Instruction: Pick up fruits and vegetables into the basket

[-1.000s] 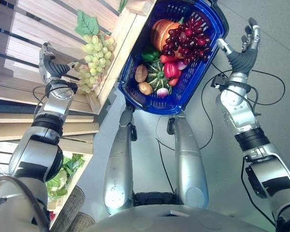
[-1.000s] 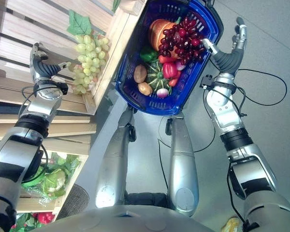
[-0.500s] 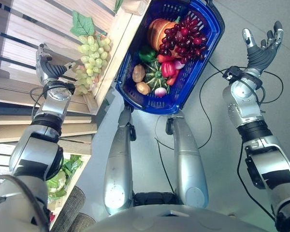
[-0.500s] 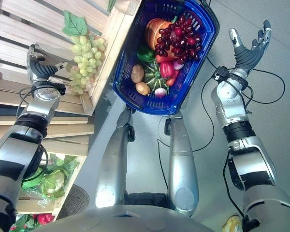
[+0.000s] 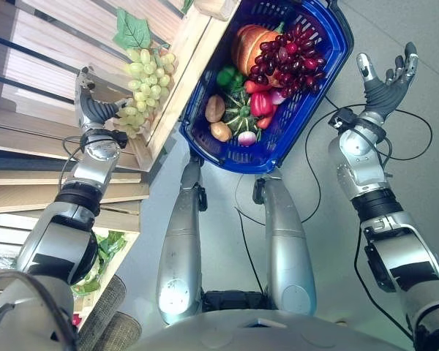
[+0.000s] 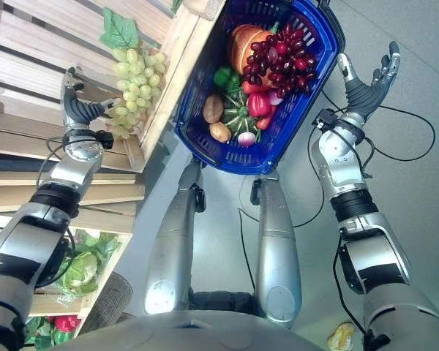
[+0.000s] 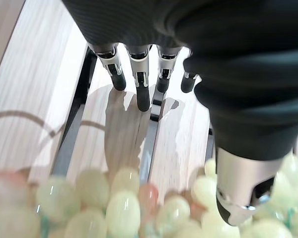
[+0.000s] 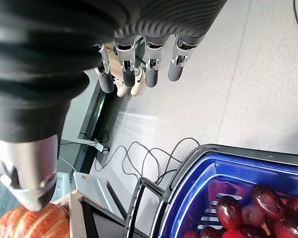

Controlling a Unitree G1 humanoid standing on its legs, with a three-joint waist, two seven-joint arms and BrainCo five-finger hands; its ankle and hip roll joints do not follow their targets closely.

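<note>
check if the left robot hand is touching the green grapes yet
Touching, it seems. In the left wrist view the left robot hand has straight fingers above the slats, with its thumb tip pressed into the green grapes.

A produce shop: slatted wooden display shelves (image 5: 51, 44), bagged greens (image 6: 84, 267) below, blue shopping basket (image 5: 329, 62)

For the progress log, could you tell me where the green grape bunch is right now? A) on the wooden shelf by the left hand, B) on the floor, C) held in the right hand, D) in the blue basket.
A: the green grape bunch lies on the wooden shelf beside the open left hand, outside the blue basket.
</note>
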